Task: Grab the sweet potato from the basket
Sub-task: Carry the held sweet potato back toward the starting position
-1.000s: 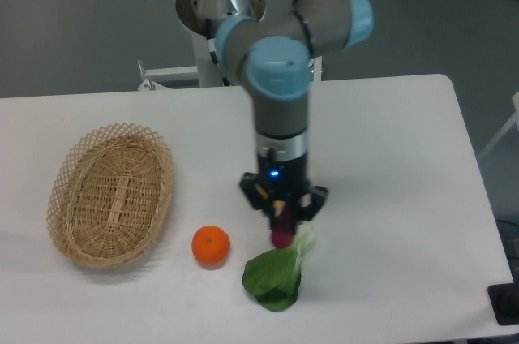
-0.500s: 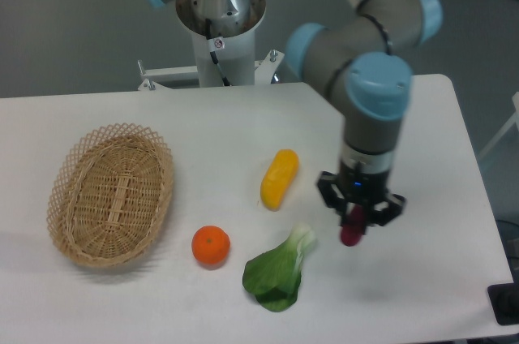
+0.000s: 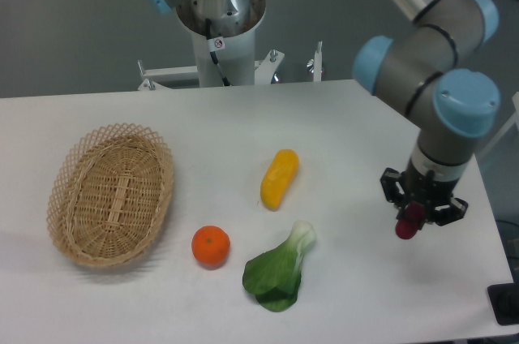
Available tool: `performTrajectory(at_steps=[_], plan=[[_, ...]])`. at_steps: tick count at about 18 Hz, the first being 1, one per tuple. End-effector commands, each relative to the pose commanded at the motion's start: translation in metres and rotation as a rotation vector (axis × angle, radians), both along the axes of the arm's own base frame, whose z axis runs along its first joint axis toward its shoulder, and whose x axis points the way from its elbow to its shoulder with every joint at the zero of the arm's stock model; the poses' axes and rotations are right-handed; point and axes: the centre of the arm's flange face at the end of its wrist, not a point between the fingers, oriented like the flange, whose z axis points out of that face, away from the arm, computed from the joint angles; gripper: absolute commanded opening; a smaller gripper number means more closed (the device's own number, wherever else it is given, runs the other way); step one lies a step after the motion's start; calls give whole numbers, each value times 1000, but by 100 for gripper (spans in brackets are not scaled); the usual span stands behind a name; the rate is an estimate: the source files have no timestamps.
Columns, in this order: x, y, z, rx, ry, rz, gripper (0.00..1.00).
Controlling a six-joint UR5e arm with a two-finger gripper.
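The gripper (image 3: pixel 411 216) points straight down over the right part of the white surface (image 3: pixel 365 125), its two dark fingers clamped on the sweet potato (image 3: pixel 407 224), a small smooth reddish-purple tuber whose rounded lower end shows below the fingertips. That end is held well clear of the surface. The arm above it is built of grey cylindrical links with glossy light-blue caps at the joints.

Far to the gripper's left sits the basket (image 3: pixel 75 234), an oval, shallow piece of light tan woven wicker with an open-weave scalloped rim; only its own woven floor shows inside.

Between the basket and the gripper lie three loose items, all apart from one another. A yellow vegetable (image 3: pixel 279 178), oblong and smooth-skinned, lies tilted, up and to the left of the gripper. A leafy green (image 3: pixel 278 273) with a pale stalk end and broad dark leaves lies lower left of the gripper. A round orange (image 3: pixel 211 245) with a matte skin sits further left, just beside the basket's rim.
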Motion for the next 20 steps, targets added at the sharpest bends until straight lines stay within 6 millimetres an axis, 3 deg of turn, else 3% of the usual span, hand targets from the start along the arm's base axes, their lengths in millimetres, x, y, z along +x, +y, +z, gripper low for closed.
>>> performTrajectory(at_steps=[7,12,20], plan=[[-7,1,5,-6,-11,-23,14],[-25,-12,9,7,-1,1,14],[-27,-11,5,-1,4,0,14]])
